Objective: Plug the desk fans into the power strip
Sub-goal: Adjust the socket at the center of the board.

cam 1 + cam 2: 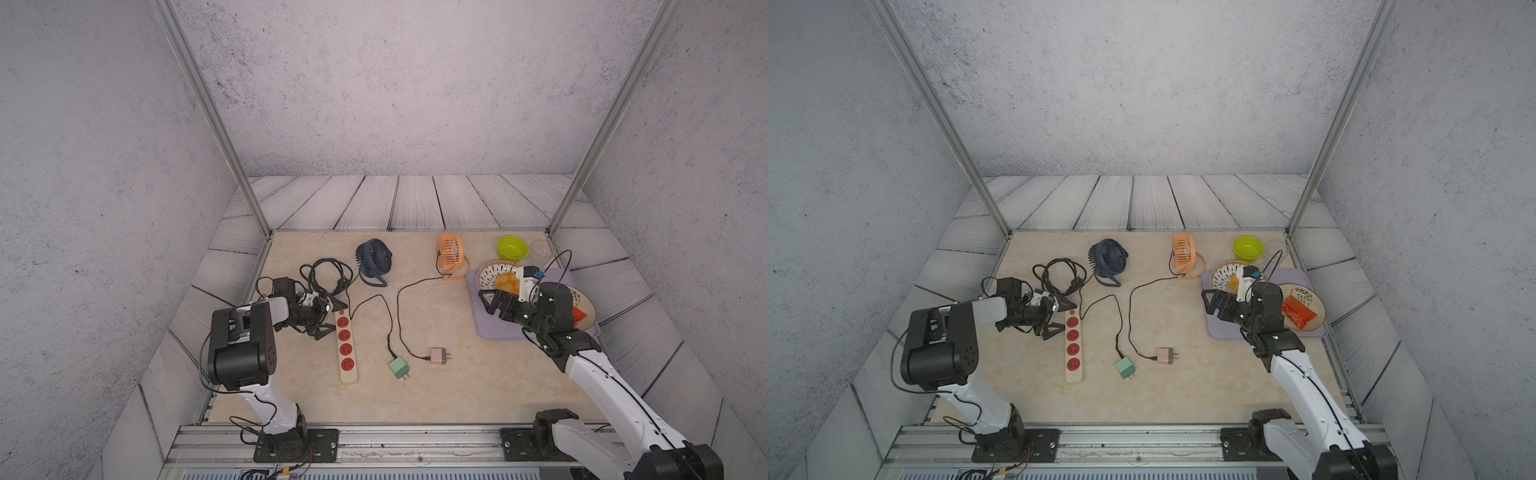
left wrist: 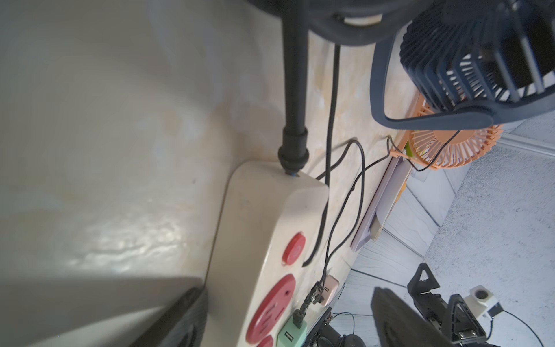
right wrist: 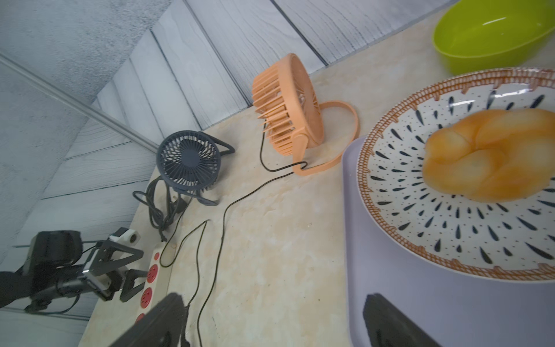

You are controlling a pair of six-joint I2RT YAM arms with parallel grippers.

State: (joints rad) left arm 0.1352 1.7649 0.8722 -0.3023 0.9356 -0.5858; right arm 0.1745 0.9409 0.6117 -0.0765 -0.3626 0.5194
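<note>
Power strip (image 1: 347,353), cream with red sockets, lies flat; left gripper (image 1: 338,318) spread astride its end, right gripper (image 1: 484,302) spread, empty

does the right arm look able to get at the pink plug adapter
Probably yes: the right gripper hangs open over the purple tray, and the pink plug adapter lies on bare tabletop with nothing standing between them.

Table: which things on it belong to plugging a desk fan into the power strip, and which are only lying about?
For the job: power strip; navy fan, green plug; orange fan, pink plug. I cannot tell which fan is meant.

Lying about: tray; plate; bun; green bowl; red packet.
</note>
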